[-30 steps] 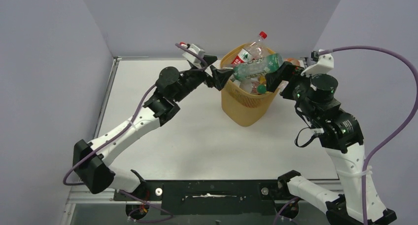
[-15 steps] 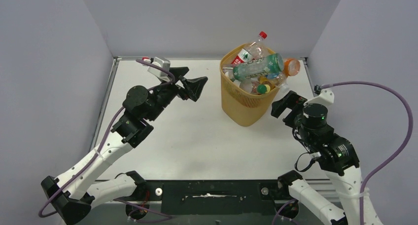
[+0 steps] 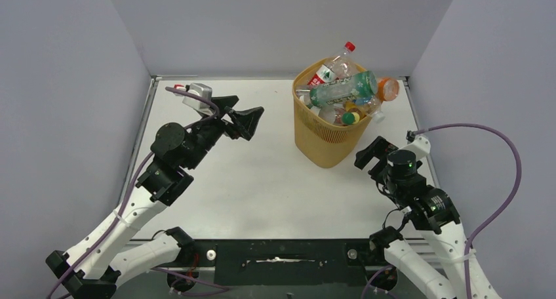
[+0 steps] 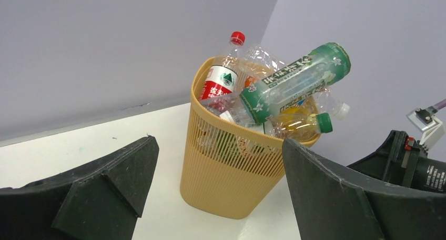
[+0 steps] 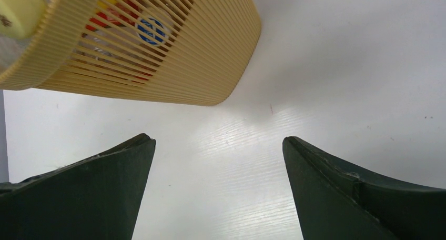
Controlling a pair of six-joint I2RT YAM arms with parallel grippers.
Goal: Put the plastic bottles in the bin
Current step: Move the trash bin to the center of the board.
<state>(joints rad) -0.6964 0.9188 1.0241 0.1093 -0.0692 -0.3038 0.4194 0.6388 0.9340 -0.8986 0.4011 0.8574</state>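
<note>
Left gripper (image 3: 244,115): fingers spread wide, nothing between them, hangs above table (image 3: 262,181); bin (image 3: 324,148) at its 3 o'clock, well apart.
Right gripper (image 3: 375,153): fingers spread too, empty, low near foot of bin; bin at its 11 o'clock.
Bin upright at 1 o'clock of table, plastic bottles (image 3: 347,109) heaped over rim. Green-label bottle (image 3: 342,88) lies across top, red-cap bottle (image 3: 334,63) leans at back.
No bottle visible on table.
Judgement: task looks finished; only doubt is top bottles, resting above rim, not deep inside.
</note>
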